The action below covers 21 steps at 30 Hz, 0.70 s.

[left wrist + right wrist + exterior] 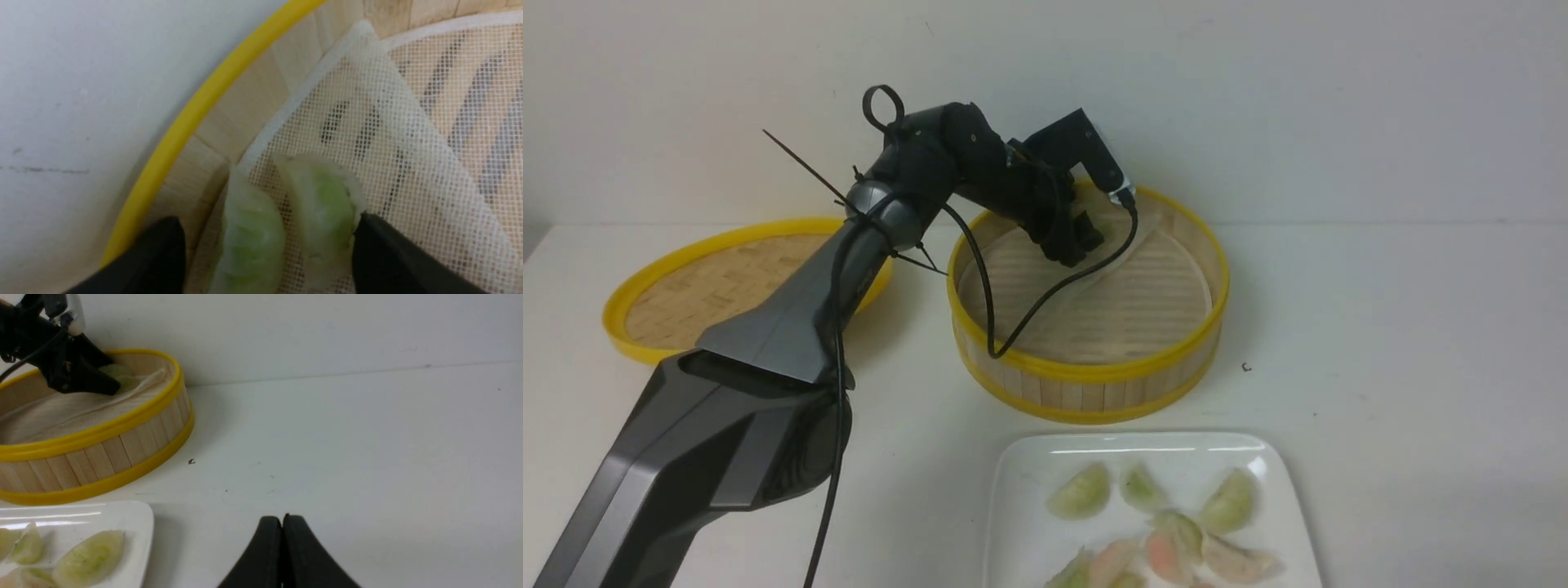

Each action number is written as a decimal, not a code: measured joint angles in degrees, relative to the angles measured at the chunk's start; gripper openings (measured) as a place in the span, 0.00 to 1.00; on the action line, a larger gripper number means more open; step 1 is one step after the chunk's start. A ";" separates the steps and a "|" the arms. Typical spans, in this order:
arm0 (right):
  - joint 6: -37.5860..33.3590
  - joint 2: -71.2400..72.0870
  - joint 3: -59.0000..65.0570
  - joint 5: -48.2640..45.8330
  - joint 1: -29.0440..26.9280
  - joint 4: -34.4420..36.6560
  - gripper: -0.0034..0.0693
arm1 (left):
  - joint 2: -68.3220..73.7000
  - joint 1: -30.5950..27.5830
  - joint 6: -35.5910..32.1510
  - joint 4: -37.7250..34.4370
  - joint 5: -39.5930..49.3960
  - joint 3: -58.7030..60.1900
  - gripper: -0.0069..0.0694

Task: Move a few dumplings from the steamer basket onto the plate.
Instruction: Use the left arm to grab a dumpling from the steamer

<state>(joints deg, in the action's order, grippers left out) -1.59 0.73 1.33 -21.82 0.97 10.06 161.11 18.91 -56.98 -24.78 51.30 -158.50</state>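
the left gripper (1080,238) is seen in the upper middle of the front view, lowered inside the steamer basket (1094,371) against its far wall. its jaws are spread, and nothing is gripped yet. in the left wrist view two green dumplings (251,241) are straddled side by side; the second dumpling (322,204) is touched by one finger (380,253), while the other finger (159,249) is set close to the wooden wall, apart from the first dumpling.

if the jaws are closed as they stand, both dumplings are likely to be squeezed together. a small shift away from the wall is advised, so that only one soft skin is pinched across its belly, and gently.

the yellow rim (196,110) lies just beside the outer finger, so little side room is left there. the mesh liner (408,134) is folded over near the inner finger and could be caught and dragged up. the lift is best made straight up until the rim is cleared. a cable (1029,310) is draped over the near rim.

the plate (1029,465) sits at the lower middle of the front view, already holding several dumplings (1082,490); bare room is left at its upper left corner.

the right gripper (282,522) is pressed closed and empty over the table (367,437).
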 joint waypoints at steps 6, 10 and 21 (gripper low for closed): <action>0.00 0.00 0.00 0.00 0.00 0.00 0.03 | 0.21 -0.06 -0.12 -1.19 2.26 -0.39 0.62; 0.00 0.00 0.00 0.00 0.00 0.00 0.03 | 0.21 -0.10 -1.46 -2.43 3.63 -0.49 0.48; 0.00 0.00 0.00 0.00 0.00 0.00 0.03 | -0.72 -0.17 -1.57 -3.66 8.78 -0.39 0.33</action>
<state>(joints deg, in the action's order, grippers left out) -1.59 0.73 1.33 -21.82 0.97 10.06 160.40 18.74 -58.55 -28.44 60.08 -158.88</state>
